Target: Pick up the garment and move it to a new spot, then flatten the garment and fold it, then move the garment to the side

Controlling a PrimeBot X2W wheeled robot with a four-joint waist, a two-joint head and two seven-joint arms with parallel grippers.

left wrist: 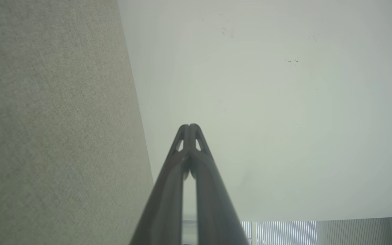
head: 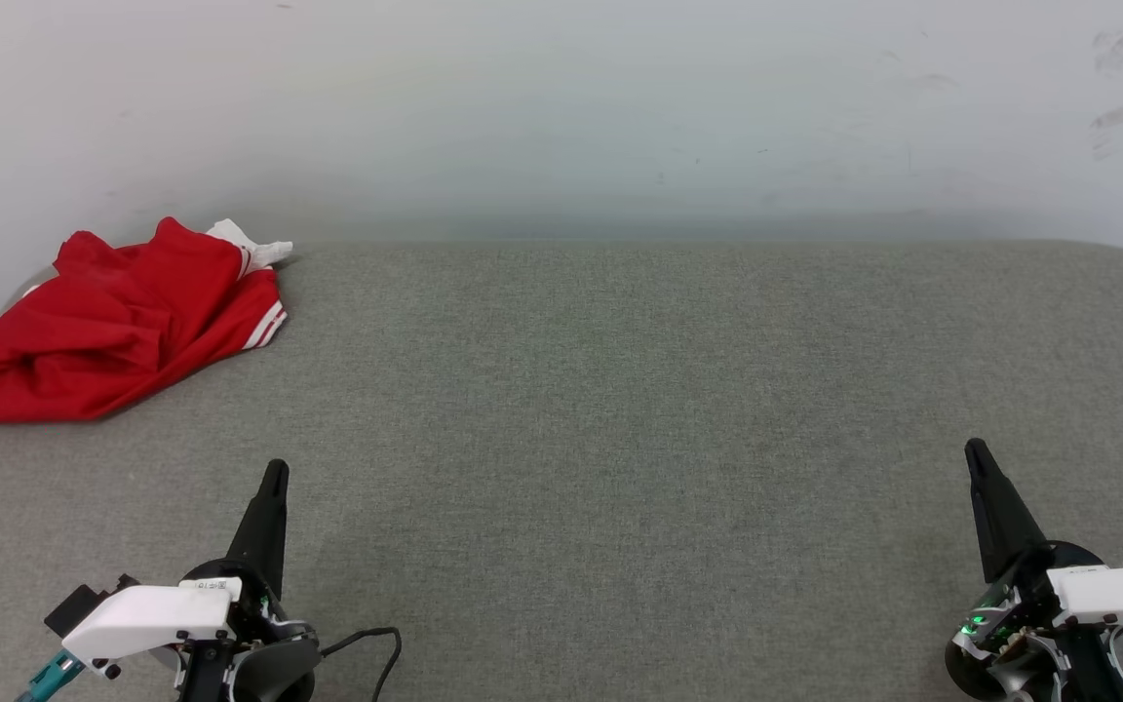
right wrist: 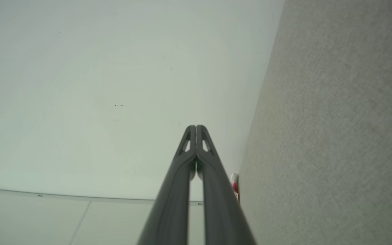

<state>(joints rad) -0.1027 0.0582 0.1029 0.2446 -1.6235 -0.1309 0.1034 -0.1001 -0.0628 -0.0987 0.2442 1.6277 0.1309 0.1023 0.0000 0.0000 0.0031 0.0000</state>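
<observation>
While both arms are idling at the near edge of the worktop (head: 620, 390), the garment (head: 103, 331) is lying bunched in the far left corner, pressing up against the wall (head: 561, 117) and partly hanging past the left edge. The left gripper (head: 274, 478) is sitting near the near-left corner and the right gripper (head: 977, 453) near the near-right corner. Both are showing fingers pressed together tip to tip with nothing between them, and both are well apart from the cloth.

The garment is looking light, soft and floppy, so it is likely going to sag and drag when lifted. The raised red folds on top are offering the easiest pinch. The striped trim (head: 264, 327) and white sleeve (head: 250, 249) on its right side are also looking reachable, probably for the left gripper.

The wall is crowding the garment's far side, so approaching from the near side is looking safer. The middle and right of the worktop are offering open room for spreading and folding.
</observation>
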